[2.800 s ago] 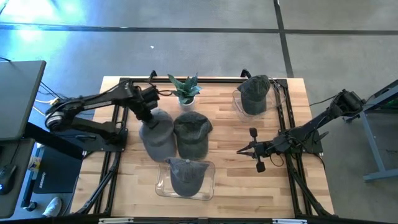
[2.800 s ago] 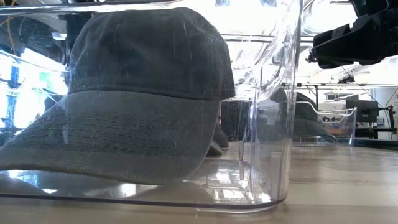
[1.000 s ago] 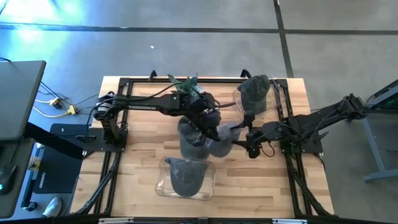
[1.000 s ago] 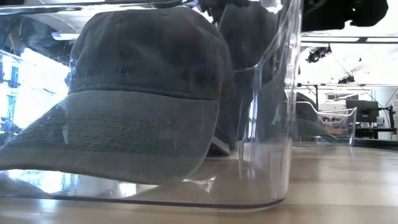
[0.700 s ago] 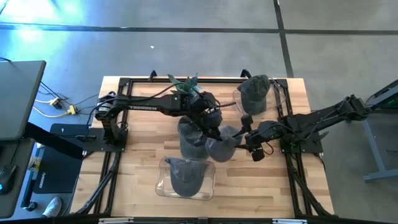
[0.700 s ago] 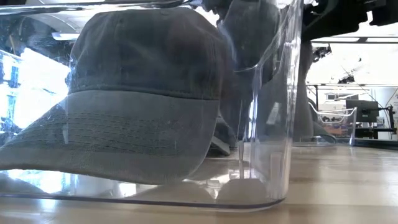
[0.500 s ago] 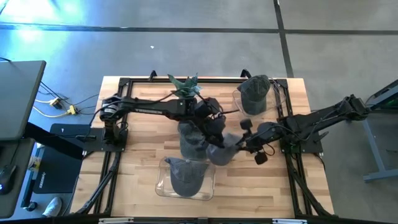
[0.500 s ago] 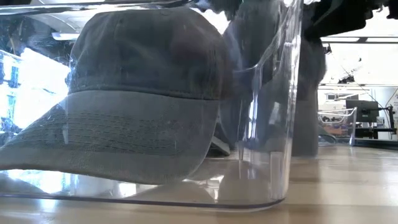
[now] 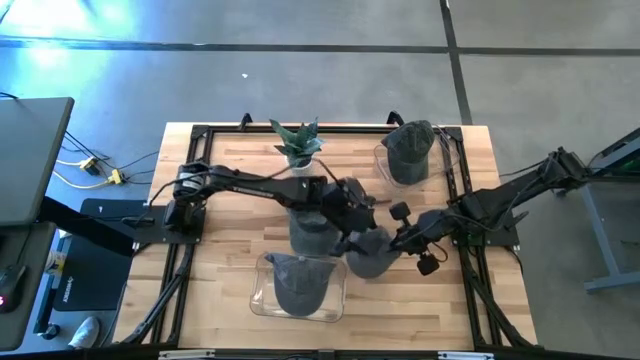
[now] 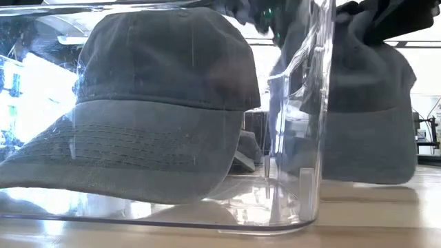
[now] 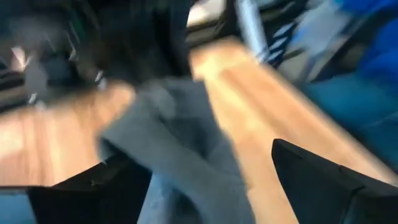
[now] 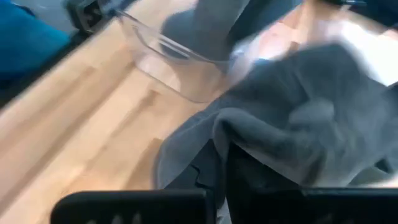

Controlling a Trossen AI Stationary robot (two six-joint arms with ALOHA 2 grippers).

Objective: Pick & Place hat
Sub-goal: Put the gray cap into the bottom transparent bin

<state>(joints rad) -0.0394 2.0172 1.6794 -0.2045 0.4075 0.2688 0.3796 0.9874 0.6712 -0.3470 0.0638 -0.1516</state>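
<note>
Hats (image 9: 370,252) dark grey, plain, faded. Bins (image 9: 262,300) clear plastic. Table (image 9: 225,260) light wood, striped grain. Plant (image 9: 297,141) blue-green leaves, white pot.

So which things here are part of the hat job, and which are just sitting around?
In the job:
- grey hat, being handed over
- right gripper, shut on it
- left gripper, open beside it

Lying about:
- potted plant
- hat in near clear bin
- hat in far bin
- loose hat

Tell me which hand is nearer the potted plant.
Left. The left hand is open in mid-table beside the lifted hat, nearer the potted plant. The right hand grips that hat farther away.
</note>
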